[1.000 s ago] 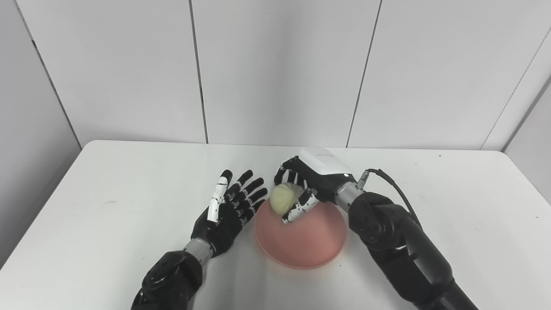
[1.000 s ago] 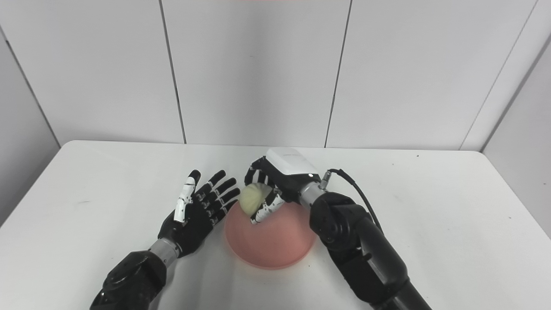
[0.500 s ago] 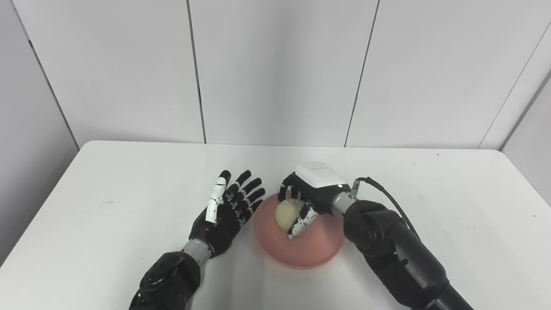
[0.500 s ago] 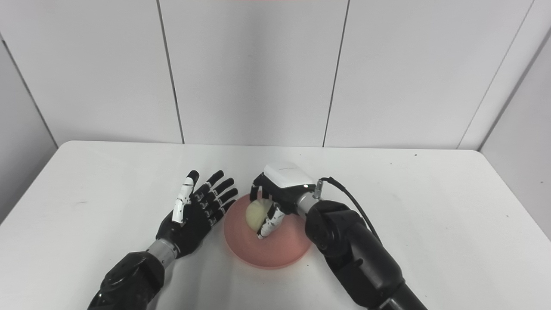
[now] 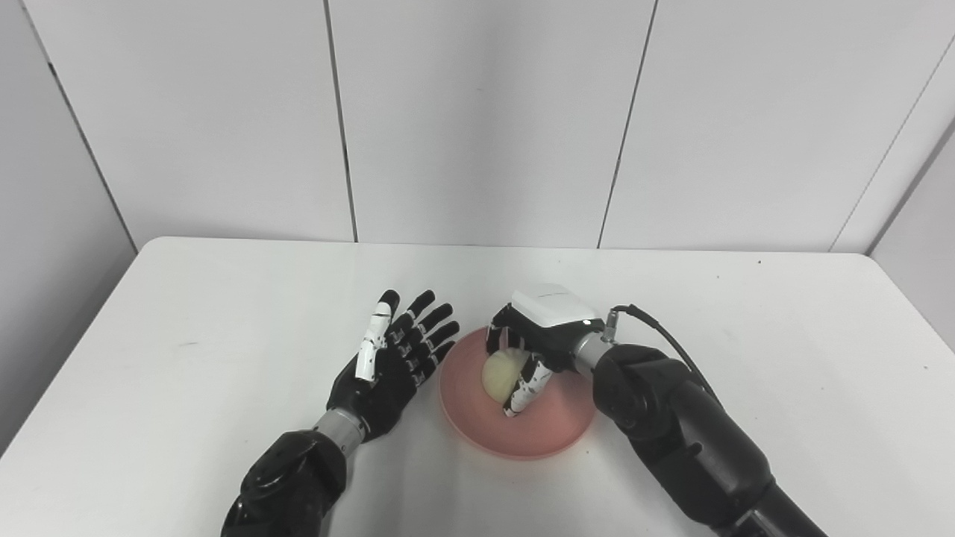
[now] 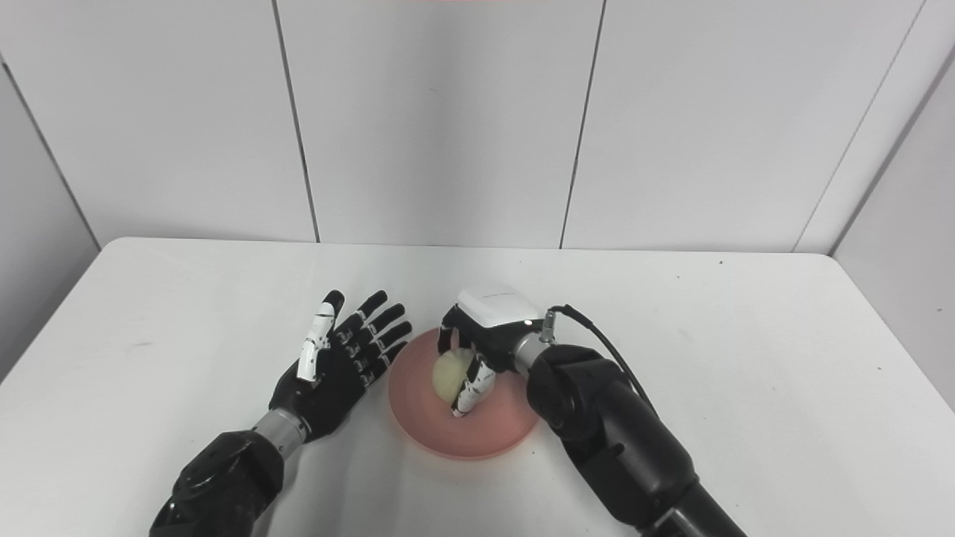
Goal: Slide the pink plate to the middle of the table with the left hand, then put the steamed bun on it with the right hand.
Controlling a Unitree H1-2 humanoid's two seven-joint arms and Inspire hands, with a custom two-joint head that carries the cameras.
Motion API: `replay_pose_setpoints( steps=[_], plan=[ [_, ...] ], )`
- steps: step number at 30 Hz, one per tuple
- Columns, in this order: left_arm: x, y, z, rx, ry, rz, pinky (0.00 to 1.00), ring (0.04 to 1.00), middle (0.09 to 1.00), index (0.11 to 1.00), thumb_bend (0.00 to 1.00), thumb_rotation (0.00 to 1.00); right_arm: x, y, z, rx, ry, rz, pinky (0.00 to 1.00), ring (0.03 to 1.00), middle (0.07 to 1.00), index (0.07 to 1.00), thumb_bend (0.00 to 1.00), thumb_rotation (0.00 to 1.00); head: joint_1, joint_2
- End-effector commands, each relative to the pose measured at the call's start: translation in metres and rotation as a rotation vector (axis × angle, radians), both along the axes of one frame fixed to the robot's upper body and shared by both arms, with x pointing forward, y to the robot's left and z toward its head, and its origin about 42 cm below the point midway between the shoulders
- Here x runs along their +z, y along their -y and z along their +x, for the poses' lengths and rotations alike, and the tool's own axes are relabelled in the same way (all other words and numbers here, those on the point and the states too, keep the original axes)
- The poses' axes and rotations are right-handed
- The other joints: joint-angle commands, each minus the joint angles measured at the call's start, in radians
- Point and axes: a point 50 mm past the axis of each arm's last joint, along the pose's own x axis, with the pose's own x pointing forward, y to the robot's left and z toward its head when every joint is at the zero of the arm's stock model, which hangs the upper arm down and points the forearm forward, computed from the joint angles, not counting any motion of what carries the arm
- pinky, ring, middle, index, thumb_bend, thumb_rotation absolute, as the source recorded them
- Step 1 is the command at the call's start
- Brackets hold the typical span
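Setting the pale round steamed bun (image 5: 498, 374) on the pink plate (image 5: 556, 432); right hand (image 5: 533, 350) fingers grasp it, next loosen; left hand (image 5: 392, 362) splayed, empty.

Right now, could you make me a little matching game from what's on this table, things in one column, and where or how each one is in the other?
Things:
1. left robot hand
2. right robot hand
3. steamed bun
4. pink plate

States:
A. lying near the middle of the white table
B. held low over the plate
C. fingers spread, holding nothing, beside the plate
D. closed around the bun

Pairs: 1-C, 2-D, 3-B, 4-A
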Motion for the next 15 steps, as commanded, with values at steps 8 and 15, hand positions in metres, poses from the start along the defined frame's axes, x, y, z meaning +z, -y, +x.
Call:
replay_pose_setpoints(
  steps=[8, 15],
  plan=[
    [-0.03, -0.009, -0.013, 0.008, -0.13, 0.074, 0.96, 0.935, 0.945, 0.959, 0.56, 1.0, 0.042, -0.008, -0.01, 0.002, 0.0, -0.053, 0.66, 0.817, 0.871, 0.853, 0.89, 0.6, 0.001, 0.002],
    [-0.029, -0.009, -0.012, 0.011, -0.143, 0.054, 0.96, 0.933, 0.944, 0.957, 0.56, 1.0, 0.059, -0.006, -0.021, 0.01, 0.007, -0.048, 0.68, 0.837, 0.9, 0.876, 0.91, 0.68, -0.001, 0.001]
  ],
)
